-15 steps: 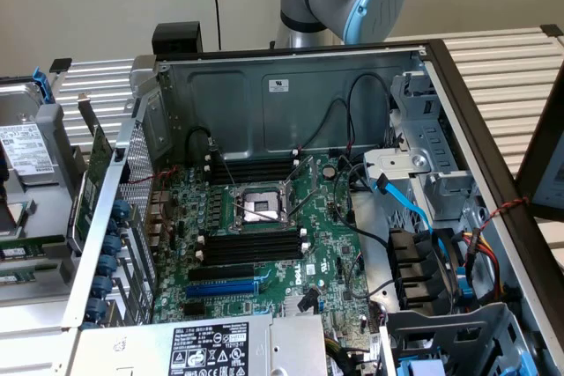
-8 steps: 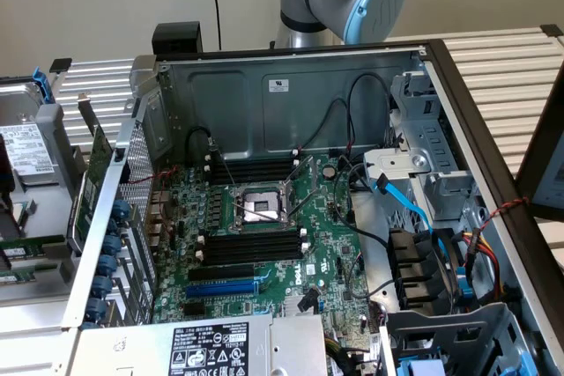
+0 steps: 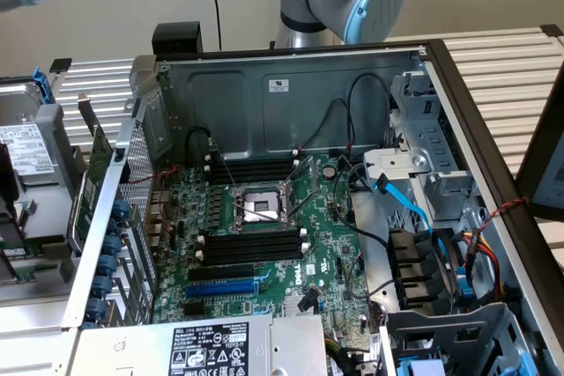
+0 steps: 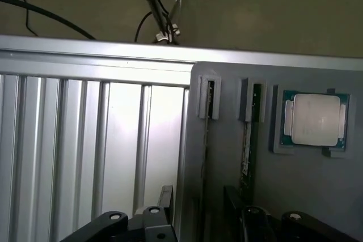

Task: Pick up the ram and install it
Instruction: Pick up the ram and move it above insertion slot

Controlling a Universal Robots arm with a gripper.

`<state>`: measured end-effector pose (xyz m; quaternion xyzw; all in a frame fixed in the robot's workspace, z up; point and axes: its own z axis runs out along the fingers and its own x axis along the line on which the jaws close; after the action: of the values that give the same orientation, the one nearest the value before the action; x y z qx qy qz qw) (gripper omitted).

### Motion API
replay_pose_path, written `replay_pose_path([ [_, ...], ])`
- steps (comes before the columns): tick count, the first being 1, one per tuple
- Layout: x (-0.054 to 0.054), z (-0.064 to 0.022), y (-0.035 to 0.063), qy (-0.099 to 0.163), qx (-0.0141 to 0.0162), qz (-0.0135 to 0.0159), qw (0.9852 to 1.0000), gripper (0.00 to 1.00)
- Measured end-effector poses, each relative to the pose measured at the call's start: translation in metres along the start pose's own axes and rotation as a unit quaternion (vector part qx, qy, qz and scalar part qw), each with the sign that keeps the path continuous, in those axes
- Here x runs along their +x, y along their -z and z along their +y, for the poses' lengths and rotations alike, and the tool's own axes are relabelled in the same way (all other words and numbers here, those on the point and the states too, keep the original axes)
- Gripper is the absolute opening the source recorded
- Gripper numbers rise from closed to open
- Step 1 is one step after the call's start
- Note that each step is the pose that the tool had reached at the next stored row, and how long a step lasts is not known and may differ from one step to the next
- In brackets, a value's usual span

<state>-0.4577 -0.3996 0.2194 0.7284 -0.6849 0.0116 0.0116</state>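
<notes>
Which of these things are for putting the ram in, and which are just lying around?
For the job:
- the ram, standing in a grey holder
- the open tool, close to the ram
- the long black slots

Just lying about:
- the square processor chip
- the blue cables
- the blue slot

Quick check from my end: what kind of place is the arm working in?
Probably a computer assembly or repair bench: an open PC case with its motherboard exposed sits on a slatted metal table, and a grey holder carries a loose processor and the ram.
</notes>
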Motion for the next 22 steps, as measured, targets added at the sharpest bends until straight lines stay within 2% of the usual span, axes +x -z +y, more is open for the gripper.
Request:
replay_pose_path([
  [6, 0.0, -0.0003, -0.0103, 0.0, -0.0035, -0.0004, 1.0, 0.48],
  [17, -0.001, -0.0012, -0.0221, 0.0, -0.0038, -0.0059, 1.0, 0.48],
  [18, -0.001, -0.0012, -0.023, 0.0, -0.0039, -0.0065, 1.0, 0.46],
  [19, -0.001, -0.0011, -0.0234, 0.0, -0.004, -0.007, 1.0, 0.4],
  [20, -0.001, -0.0011, -0.0234, 0.0, -0.0045, -0.0073, 1.0, 0.4],
  [22, -0.001, -0.0012, -0.0229, 0.0, -0.0055, -0.0075, 1.0, 0.27],
])
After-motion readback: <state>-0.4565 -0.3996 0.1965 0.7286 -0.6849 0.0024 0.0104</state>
